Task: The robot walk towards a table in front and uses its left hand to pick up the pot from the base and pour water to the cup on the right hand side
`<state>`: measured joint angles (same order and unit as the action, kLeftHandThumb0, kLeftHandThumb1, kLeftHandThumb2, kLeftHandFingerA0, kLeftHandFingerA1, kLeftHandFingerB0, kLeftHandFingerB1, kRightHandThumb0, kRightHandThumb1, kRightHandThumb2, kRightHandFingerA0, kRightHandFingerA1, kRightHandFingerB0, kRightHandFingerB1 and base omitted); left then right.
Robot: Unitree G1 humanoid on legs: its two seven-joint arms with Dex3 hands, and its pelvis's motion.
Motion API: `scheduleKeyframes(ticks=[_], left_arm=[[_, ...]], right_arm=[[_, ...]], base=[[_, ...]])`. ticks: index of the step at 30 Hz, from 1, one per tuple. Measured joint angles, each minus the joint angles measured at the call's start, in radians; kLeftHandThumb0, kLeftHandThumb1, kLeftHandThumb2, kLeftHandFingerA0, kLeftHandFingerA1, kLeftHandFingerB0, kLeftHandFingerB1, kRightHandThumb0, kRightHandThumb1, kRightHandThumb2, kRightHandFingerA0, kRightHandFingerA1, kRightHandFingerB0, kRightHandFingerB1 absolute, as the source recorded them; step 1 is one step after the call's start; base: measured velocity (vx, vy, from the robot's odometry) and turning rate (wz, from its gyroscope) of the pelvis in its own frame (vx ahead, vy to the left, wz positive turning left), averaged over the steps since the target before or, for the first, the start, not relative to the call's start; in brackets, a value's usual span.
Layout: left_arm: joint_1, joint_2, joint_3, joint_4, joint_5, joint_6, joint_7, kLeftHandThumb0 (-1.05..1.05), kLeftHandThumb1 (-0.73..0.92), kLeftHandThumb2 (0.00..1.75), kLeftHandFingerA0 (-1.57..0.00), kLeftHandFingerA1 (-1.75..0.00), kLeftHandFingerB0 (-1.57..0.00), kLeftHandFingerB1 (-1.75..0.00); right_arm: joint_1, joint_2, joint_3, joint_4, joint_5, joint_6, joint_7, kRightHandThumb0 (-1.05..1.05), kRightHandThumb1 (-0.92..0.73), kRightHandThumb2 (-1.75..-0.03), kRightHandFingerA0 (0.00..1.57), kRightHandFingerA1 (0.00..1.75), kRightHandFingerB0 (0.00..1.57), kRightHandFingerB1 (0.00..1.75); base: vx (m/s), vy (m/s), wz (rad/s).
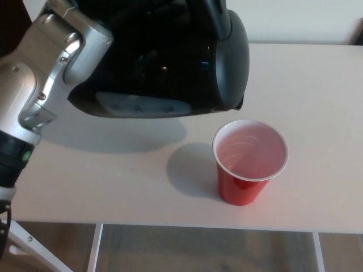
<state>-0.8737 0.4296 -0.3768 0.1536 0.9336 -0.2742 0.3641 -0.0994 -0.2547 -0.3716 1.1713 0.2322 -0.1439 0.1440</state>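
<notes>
A black pot [170, 62] hangs tilted above the white table [113, 170], filling the upper left of the head view. My left arm's silver forearm [51, 73] runs up into it, and the pot rides in the air on my left hand, whose fingers are lost against the dark body. The pot's lower right tip [239, 103] sits just above and behind the far rim of a red cup [249, 161]. The cup stands upright near the table's front edge, its pale inside showing no water. My right hand does not show.
The table's front edge runs along the bottom, with a white frame leg [96, 249] and the floor below it. The pot's shadow [130, 133] lies on the tabletop left of the cup. A dark object [358, 31] shows at the far right edge.
</notes>
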Motion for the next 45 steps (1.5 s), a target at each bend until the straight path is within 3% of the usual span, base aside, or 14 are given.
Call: scheduleKeyframes(ticks=[13,17,18,38,45], left_arm=[[0.000,0.005,-0.006,0.003,0.020,-0.072,0.018,-0.36,0.52,0.59,-1.06,-1.61,-0.91,-0.53],[0.000,0.008,-0.017,0.000,0.045,-0.096,0.033,-0.35,0.52,0.60,-1.06,-1.61,-0.91,-0.56],[0.000,0.008,-0.019,0.000,0.049,-0.102,0.037,-0.38,0.55,0.61,-1.05,-1.65,-0.87,-0.64],[-0.033,0.044,-0.021,-0.026,0.086,-0.212,0.062,-0.35,0.54,0.60,-1.07,-1.63,-0.88,-0.61],[-0.047,0.052,-0.021,-0.026,0.089,-0.236,0.062,-0.34,0.57,0.61,-1.00,-1.65,-0.86,-0.65]], right_arm=[[0.000,0.000,0.003,0.001,-0.002,0.000,-0.007,-0.20,-0.60,-0.58,0.66,0.46,0.58,0.43],[0.000,-0.001,0.003,0.003,-0.002,0.000,-0.006,-0.20,-0.61,-0.58,0.66,0.46,0.58,0.43],[0.000,-0.001,0.003,0.003,-0.002,0.000,-0.006,-0.16,-0.61,-0.58,0.68,0.47,0.58,0.44],[-0.001,-0.005,0.003,0.017,-0.004,0.000,-0.007,-0.18,-0.60,-0.58,0.64,0.45,0.57,0.43],[-0.001,-0.005,0.003,0.017,-0.006,0.000,-0.007,-0.18,-0.60,-0.58,0.66,0.46,0.56,0.43]], base=[[0.00,0.000,0.00],[0.00,0.000,0.00],[0.00,0.000,0.00],[0.00,0.000,0.00],[0.00,0.000,0.00]])
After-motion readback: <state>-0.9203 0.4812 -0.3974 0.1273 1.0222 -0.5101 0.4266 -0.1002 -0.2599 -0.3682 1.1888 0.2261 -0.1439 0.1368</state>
